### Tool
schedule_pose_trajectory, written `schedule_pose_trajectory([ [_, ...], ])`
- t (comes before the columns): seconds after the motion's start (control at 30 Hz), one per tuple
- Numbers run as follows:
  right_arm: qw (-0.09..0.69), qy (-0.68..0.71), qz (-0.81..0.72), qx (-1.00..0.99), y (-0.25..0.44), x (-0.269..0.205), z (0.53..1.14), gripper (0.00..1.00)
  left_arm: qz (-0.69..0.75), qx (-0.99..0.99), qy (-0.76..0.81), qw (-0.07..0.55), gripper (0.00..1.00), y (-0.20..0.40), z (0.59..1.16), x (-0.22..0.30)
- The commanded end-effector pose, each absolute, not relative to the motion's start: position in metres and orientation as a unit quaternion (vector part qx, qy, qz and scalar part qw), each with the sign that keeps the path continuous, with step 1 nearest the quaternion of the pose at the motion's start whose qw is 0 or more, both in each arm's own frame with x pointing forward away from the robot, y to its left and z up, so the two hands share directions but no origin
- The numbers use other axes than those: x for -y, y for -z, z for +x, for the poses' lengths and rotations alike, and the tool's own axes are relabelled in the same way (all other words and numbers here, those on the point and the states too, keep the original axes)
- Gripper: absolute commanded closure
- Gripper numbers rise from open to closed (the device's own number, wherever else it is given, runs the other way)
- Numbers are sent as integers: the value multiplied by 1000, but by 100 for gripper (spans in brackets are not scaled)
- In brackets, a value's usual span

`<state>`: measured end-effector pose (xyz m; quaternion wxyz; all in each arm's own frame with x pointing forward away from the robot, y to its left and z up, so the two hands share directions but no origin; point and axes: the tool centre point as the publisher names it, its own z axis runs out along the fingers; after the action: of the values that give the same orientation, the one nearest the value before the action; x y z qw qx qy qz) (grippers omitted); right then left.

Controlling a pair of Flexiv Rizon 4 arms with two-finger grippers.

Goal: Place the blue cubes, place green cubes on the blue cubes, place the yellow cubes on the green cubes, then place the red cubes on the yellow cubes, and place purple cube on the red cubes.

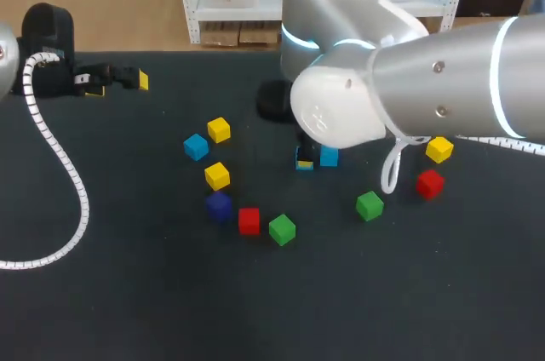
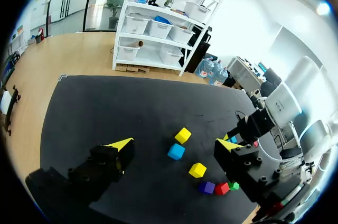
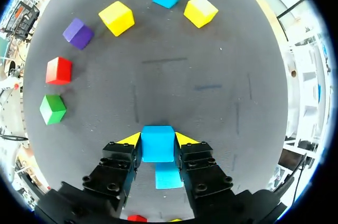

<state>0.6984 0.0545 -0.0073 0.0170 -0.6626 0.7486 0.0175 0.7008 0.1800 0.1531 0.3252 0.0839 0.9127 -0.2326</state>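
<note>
Mid-table | R tool clamped on blue cube | L tool wide

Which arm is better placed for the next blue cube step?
Right. The right arm's fingers are shut on a blue cube, close beside the second blue cube. The left arm's fingers stand open and empty, off to the side, well away from all the cubes.
</note>
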Motion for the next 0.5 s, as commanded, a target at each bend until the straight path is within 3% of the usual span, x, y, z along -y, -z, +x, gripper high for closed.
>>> schedule_pose_trajectory([
  [0.03,10,-19,-662,-749,8,-54,705,100,87,-910,240,328,0,-151,700,-183],
  [0.4,5,-19,-661,-750,9,-52,709,100,87,-910,240,328,0,-151,700,-183],
  [0.5,1,-16,-663,-748,11,-52,710,82,87,-910,240,328,0,-151,700,-183],
])
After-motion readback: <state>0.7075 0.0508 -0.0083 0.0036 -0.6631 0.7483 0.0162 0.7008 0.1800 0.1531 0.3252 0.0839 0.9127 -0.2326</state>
